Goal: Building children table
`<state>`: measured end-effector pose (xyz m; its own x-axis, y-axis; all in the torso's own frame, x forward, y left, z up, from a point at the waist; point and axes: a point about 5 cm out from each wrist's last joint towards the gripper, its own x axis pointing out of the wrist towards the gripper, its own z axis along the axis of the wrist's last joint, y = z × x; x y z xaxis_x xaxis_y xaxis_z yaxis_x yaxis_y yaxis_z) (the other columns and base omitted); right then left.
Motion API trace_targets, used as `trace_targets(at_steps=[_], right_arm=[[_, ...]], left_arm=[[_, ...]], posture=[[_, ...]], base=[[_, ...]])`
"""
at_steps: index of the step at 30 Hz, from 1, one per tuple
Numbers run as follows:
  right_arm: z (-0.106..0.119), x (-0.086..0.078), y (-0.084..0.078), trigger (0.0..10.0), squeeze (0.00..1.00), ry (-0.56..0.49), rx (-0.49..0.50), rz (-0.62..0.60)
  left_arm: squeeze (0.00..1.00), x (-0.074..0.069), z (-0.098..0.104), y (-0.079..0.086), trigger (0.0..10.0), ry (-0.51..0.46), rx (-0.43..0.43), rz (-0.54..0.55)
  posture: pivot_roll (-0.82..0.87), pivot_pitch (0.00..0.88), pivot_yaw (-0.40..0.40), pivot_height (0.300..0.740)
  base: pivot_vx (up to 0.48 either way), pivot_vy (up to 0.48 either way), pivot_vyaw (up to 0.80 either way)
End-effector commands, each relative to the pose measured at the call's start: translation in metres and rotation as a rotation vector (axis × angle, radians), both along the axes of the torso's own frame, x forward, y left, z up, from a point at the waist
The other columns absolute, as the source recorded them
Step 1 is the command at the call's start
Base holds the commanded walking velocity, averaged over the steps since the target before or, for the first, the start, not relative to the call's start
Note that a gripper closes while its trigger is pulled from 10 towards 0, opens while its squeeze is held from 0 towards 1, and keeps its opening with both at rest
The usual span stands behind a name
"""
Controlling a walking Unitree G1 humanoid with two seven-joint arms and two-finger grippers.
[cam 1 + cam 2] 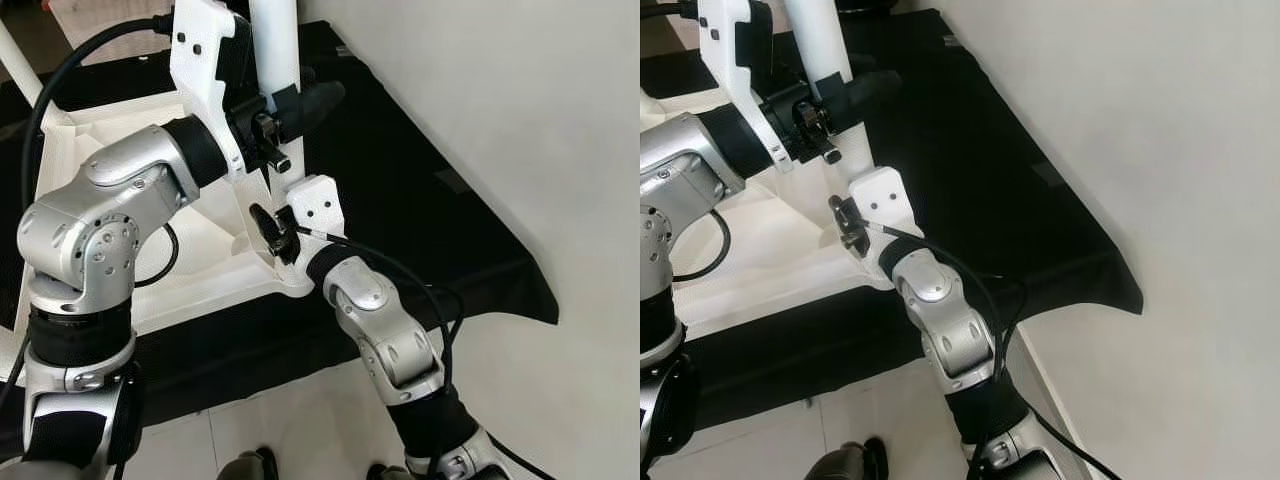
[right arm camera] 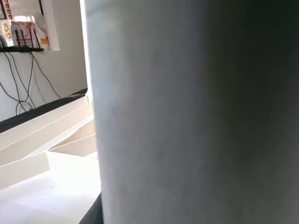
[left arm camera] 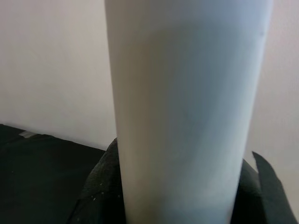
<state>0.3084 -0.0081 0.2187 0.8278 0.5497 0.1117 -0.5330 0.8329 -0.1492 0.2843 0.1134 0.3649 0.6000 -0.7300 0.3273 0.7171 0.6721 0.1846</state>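
An upturned white children's table (image 1: pixel 200 275) lies on a black cloth (image 1: pixel 400 190). A white round table leg (image 1: pixel 276 40) stands upright at its near right corner. My left gripper (image 1: pixel 297 100) is shut on this leg partway up; in the left wrist view black fingers (image 3: pixel 100 186) sit on both sides of the leg (image 3: pixel 187 116). My right gripper (image 1: pixel 292 215) is lower, at the foot of the leg by the table corner, and the leg (image 2: pixel 187 116) stands very close before its camera.
Another white leg (image 1: pixel 15 60) rises at the table's far left corner. The black cloth ends above pale tiled floor (image 1: pixel 300 420) in front and at a pale wall to the right (image 1: pixel 560 150). A person's feet in dark shoes (image 1: pixel 250 465) stand by the cloth's near edge.
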Motion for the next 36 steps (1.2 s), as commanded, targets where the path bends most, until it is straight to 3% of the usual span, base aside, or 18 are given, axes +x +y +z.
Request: trace_targets(at_steps=[1,10,11,14,17,18,19,20,21,22,30,34,35,36], right_arm=[[-0.013,-0.002,0.011,10.0,0.0,0.083,-0.006,0.017],[-0.009,-0.002,0.015,10.0,0.0,0.065,-0.011,0.08],[0.003,-0.006,0.021,10.0,1.0,0.037,0.042,0.243],[0.017,-0.008,0.022,10.0,1.0,0.004,0.054,0.411],[0.021,-0.008,0.02,10.0,1.0,-0.003,0.035,0.493],[0.028,0.002,0.01,10.0,1.0,-0.021,-0.058,0.598],[0.028,0.002,0.01,10.0,1.0,-0.021,-0.058,0.598],[0.031,0.008,0.004,10.0,0.58,-0.037,-0.136,0.648],[0.031,0.008,0.004,10.0,0.58,-0.037,-0.136,0.648],[0.035,0.016,-0.004,10.0,0.0,-0.069,-0.249,0.713],[0.051,0.028,-0.009,10.0,0.0,-0.035,-0.291,0.907],[0.052,0.032,-0.007,10.0,0.0,0.002,-0.281,0.942],[0.05,0.034,-0.005,6.7,0.0,0.023,-0.276,0.951],[0.05,0.034,-0.005,6.7,0.0,0.023,-0.276,0.951]], left_arm=[[0.0,-0.001,0.002,-0.003,0.0,0.007,-0.005,-0.031],[0.0,0.001,0.003,-0.002,0.0,0.026,-0.029,-0.035],[0.0,0.001,0.004,-0.002,0.0,0.031,-0.031,-0.034],[0.0,0.001,0.004,-0.002,0.0,0.034,-0.031,-0.035],[0.0,0.001,0.004,-0.002,0.0,0.035,-0.03,-0.036],[0.0,0.001,0.004,-0.002,0.0,0.036,-0.029,-0.039],[0.0,0.001,0.004,-0.002,0.0,0.036,-0.029,-0.039],[0.0,0.001,0.004,-0.003,0.0,0.035,-0.03,-0.04],[0.0,0.001,0.004,-0.003,0.0,0.035,-0.03,-0.04],[0.0,0.001,0.004,-0.003,0.0,0.036,-0.033,-0.043],[0.0,0.0,0.005,-0.002,0.0,0.036,-0.04,-0.045],[0.0,0.0,0.006,0.0,0.0,0.036,-0.041,-0.045],[0.0,0.0,0.006,0.001,0.0,0.035,-0.042,-0.045],[0.0,0.0,0.006,0.001,0.0,0.035,-0.042,-0.045]], posture=[[0.1,0.163,0.024,0.74],[0.09,0.165,0.018,0.74],[0.1,0.167,0.022,0.74],[0.1,0.169,0.019,0.74],[0.1,0.169,0.019,0.74],[0.1,0.17,0.016,0.74],[0.1,0.17,0.016,0.74],[0.1,0.17,0.014,0.74],[0.1,0.17,0.014,0.74],[0.1,0.17,0.014,0.74],[0.1,0.18,0.005,0.74],[0.1,0.182,0.003,0.74],[0.1,0.183,0.003,0.74],[0.1,0.183,0.003,0.74]], base=[[0.0,0.0,0.0],[0.0,0.0,0.0],[0.0,0.0,0.0],[0.0,0.0,0.0],[0.0,0.0,0.0],[0.0,0.0,0.0],[0.0,0.0,0.0],[0.0,0.0,0.0],[0.0,0.0,0.0],[0.0,0.0,0.0],[0.0,0.0,0.0],[0.0,0.0,0.0],[0.0,0.0,0.0],[0.0,0.0,0.0]])
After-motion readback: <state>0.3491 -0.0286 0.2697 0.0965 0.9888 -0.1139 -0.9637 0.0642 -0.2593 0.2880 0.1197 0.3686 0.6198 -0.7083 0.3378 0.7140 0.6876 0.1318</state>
